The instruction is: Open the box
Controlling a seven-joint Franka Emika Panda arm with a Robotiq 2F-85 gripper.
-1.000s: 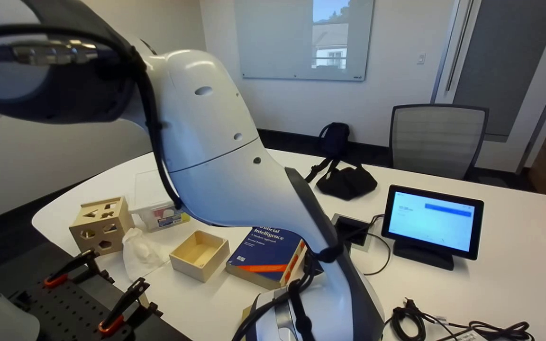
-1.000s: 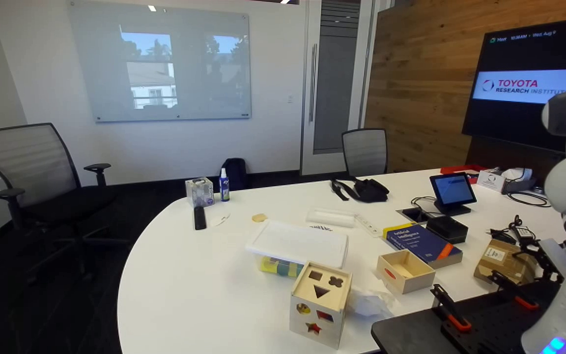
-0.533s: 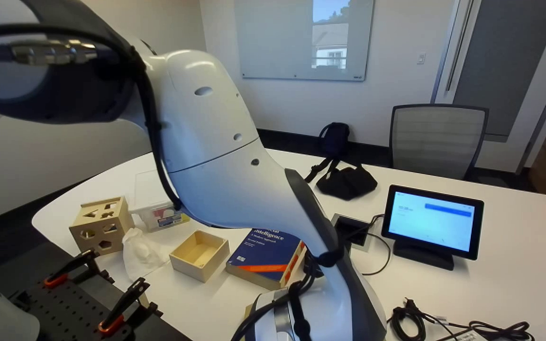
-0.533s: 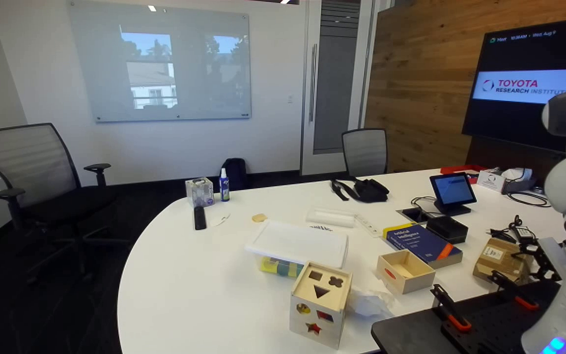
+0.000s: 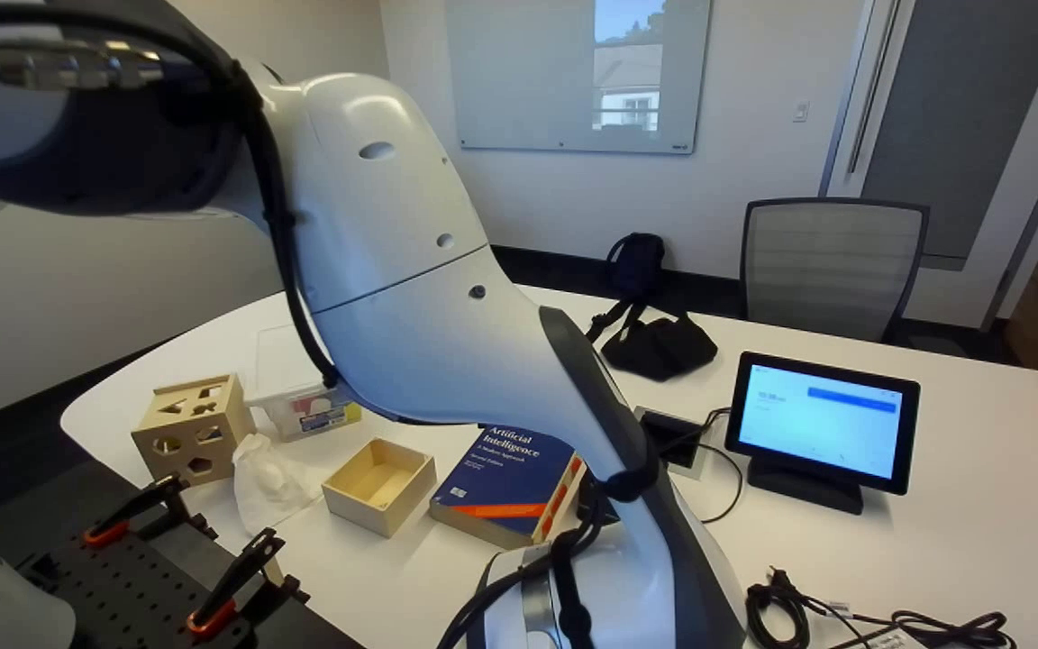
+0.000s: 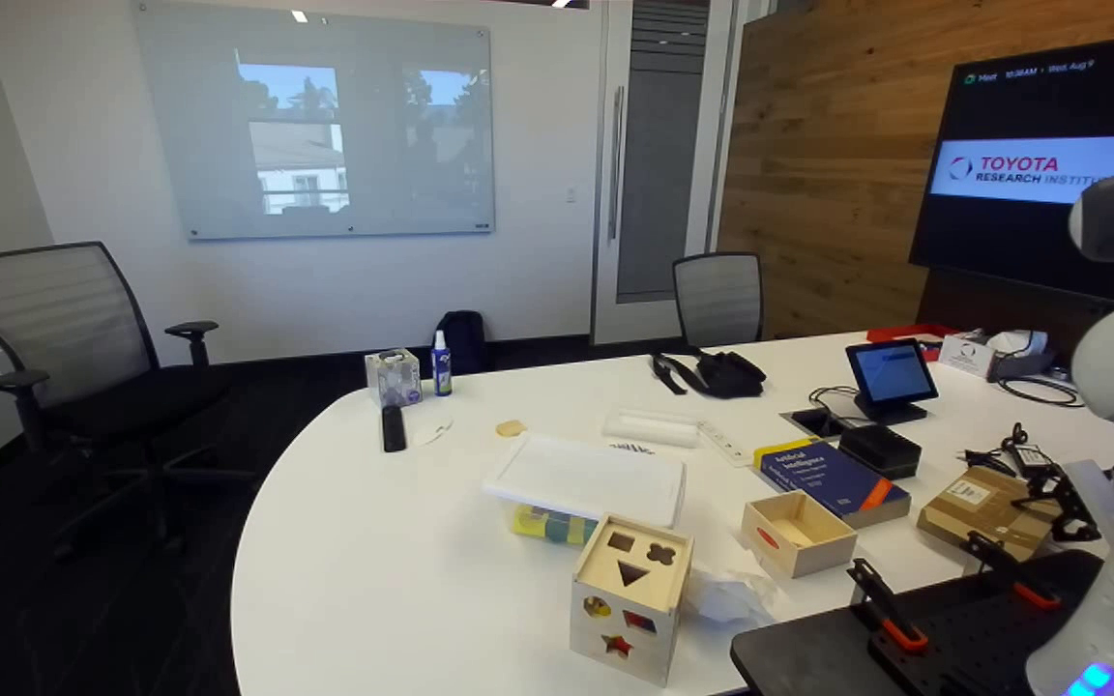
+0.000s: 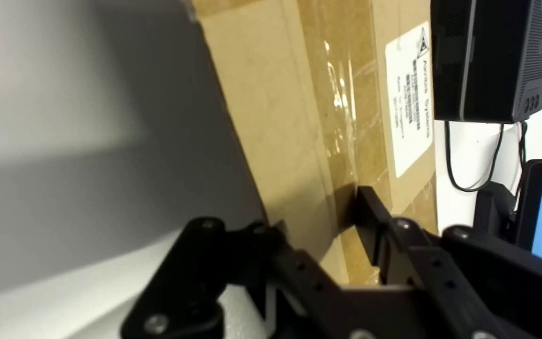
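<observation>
In wrist view gripper (image 7: 320,212) has its fingers apart, edge of taped cardboard box (image 7: 273,101) btwn them; can't tell if they grip it; white label (image 7: 410,99) on top of box; in an exterior view box is partly behind a black-and-orange clamp (image 6: 1011,572), near blue AI textbook (image 6: 833,476) on table (image 6: 373,541)

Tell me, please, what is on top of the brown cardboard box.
On top are a white printed label and shiny tape; any part of the brown cardboard box behind the gripper in the wrist view is hidden.
</observation>
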